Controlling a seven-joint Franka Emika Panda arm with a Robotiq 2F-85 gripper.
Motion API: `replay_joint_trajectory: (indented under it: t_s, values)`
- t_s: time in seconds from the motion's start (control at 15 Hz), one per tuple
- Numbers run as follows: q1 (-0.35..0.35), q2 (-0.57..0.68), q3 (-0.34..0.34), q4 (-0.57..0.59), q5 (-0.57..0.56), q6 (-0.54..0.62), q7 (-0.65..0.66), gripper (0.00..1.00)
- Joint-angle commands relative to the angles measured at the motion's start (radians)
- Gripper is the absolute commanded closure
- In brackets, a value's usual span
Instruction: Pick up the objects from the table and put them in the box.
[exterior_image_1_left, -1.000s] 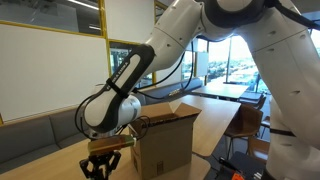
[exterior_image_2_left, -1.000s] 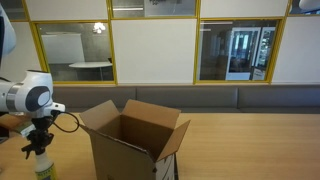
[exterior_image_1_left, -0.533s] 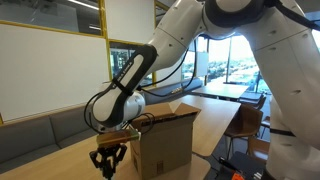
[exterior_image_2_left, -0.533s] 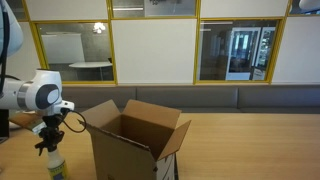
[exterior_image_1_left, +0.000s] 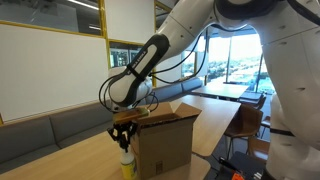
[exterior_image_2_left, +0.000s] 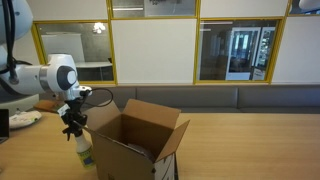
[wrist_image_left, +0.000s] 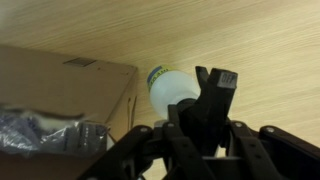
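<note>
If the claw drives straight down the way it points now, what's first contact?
The claw is shut on a bottle hanging below it, so the bottle leads. Under it, the wrist view shows bare table beside the box; likely table first, though depth is unclear.

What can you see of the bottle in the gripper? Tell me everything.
The bottle is small and looks like pale plastic, whitish with a yellow-green tint. It hangs upright, clamped at its top by the gripper, close beside the box wall and over the table. Finer detail is too blurred to tell.
</note>
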Motion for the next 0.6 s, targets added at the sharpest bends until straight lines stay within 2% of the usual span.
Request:
replay_joint_trajectory:
  t_s: [0.0,0.53]
  values:
    - [-0.018,-0.083,0.002,0.047,-0.09,-0.126,0.032,0.82]
    - [-0.046,-0.179,0.023,0.191,-0.241,-0.364,0.073,0.81]
